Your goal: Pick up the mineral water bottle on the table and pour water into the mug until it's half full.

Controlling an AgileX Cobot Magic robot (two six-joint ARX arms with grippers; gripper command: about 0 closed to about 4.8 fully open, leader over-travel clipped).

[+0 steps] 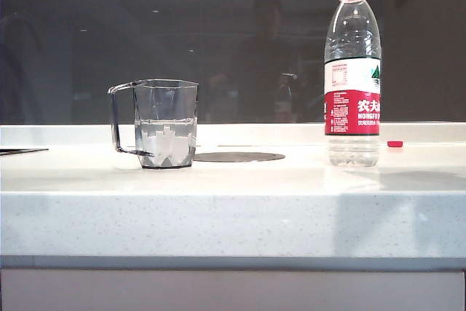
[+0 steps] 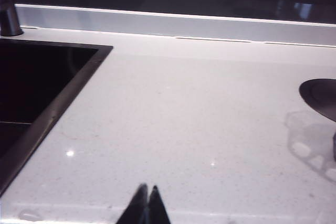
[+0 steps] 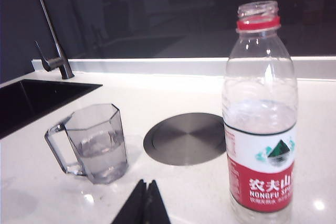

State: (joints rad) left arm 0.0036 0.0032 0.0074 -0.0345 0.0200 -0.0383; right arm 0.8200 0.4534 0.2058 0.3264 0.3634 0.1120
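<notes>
At the far left, a black sink (image 3: 31,103) is sitting sunk into the counter (image 1: 233,209), with a curved metal faucet (image 3: 52,51) standing behind it. The left gripper (image 2: 146,203) is hovering over bare counter beside the sink's edge, its two dark fingers pressed together with nothing between them; the mug's faint shadow is showing well off to its side.

Next, the mug (image 1: 164,123) is standing upright on the counter, handle pointing left in the exterior view, holding water (image 3: 102,153) to roughly half its height. Just beside it, a flat round grey disc (image 1: 239,156) is lying flush in the surface.

The right gripper (image 3: 146,203) is hanging high over the counter, fingers closed tight and carrying nothing, with the mug and the disc beyond its tips and the mineral water bottle (image 1: 352,78) standing near it, apart from it. The bottle is upright and uncapped, about half full. A small red cap (image 1: 395,143) is lying on the counter just right of the bottle.

A dark glass panel (image 1: 233,41) is running behind the white speckled counter, reflecting a dim figure.
</notes>
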